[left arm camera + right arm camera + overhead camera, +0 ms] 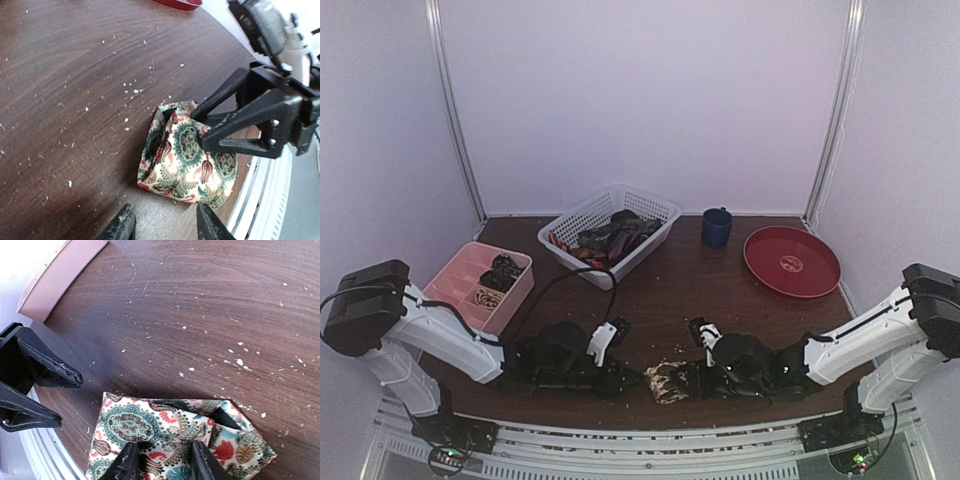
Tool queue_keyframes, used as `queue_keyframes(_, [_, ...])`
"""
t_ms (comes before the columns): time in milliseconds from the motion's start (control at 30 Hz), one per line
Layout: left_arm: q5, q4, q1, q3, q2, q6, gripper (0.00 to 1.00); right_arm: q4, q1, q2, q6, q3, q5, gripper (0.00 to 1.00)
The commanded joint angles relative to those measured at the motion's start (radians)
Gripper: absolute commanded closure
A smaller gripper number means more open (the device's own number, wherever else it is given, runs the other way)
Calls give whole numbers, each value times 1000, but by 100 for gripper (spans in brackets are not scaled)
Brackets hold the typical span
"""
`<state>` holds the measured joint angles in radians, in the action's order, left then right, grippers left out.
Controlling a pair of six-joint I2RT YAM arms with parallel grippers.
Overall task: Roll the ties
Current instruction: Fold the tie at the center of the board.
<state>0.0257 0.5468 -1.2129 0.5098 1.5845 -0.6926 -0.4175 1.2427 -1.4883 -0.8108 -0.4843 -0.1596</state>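
The patterned tie (666, 382), bundled, is found right of the pink tray (480, 285) and nearer the arms. The right gripper (199, 129) is open at it; the left gripper (71, 400) is held open, apart. Should that pinch slip, unrolling is to be feared. The bundle is near square; its longer side is judged to run toward the tray.
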Motion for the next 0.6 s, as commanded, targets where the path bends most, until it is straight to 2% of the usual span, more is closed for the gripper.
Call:
queue_keyframes(0, [-21, -18, -4, 46, -19, 31, 57, -103, -50, 6, -10, 97, 78, 64])
queue_keyframes(167, [-12, 0, -10, 64, 24, -94, 48, -232, -91, -4, -27, 156, 143, 65])
queue_keyframes(267, [-10, -32, -14, 107, 53, -216, 48, -291, -103, -15, -40, 184, 157, 65])
queue_keyframes(400, [-23, -74, -14, 138, 68, -374, 42, -333, -114, -23, -58, 211, 170, 65])
queue_keyframes(567, [-24, 152, -14, 13, 52, -550, 31, -326, -121, -11, -59, 201, 180, 65])
